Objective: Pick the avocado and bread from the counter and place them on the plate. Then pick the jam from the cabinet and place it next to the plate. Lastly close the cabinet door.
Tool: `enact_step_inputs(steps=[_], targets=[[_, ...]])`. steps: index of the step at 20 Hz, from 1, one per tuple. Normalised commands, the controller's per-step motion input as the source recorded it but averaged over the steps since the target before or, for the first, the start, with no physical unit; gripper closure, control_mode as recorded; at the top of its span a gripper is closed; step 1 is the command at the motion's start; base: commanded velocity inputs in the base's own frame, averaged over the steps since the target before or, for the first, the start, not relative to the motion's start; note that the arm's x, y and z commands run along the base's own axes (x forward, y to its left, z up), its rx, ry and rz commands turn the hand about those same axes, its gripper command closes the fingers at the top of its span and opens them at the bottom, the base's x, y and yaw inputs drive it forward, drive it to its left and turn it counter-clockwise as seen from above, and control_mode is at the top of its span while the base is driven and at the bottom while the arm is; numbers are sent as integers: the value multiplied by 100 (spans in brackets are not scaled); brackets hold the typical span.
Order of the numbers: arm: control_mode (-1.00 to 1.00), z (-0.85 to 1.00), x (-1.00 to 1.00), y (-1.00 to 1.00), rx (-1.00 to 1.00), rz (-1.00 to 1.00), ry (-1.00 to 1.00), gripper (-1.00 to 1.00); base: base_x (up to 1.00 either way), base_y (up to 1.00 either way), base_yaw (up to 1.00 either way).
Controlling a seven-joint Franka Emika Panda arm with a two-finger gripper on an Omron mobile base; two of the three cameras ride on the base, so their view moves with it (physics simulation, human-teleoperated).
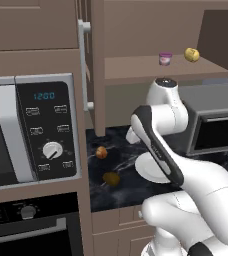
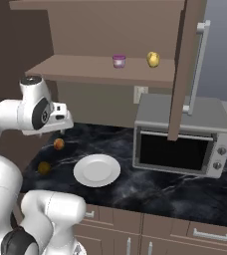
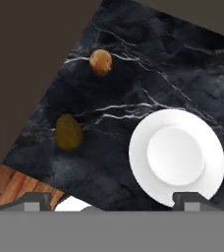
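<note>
Clearly the small dark olive egg-shaped avocado [image 3: 69, 132] lies bare on the black white-veined marble counter [image 3: 148, 64], beside the empty round white plate [image 3: 177, 156], so the robot's spread-fingered, empty gripper [image 3: 109, 201] should centre over it, descend straight and pinch its narrow middle.

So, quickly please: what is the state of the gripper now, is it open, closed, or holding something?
Gripper: open, holding nothing; its fingertips stand wide apart above the counter, near the plate.
</note>
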Motion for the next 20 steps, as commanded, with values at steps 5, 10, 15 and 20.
enact_step_inputs(steps=[5,10,15,20], targets=[[-100,-43,1,36,0,35,25,-100,0,0,0],[-100,-48,10,21,0,32,18,-100,0,0,0],[-100,-58,0,18,-1,21,0,-100,0,0,0],[-100,-39,6,18,-5,6,0,-100,0,0,0]])
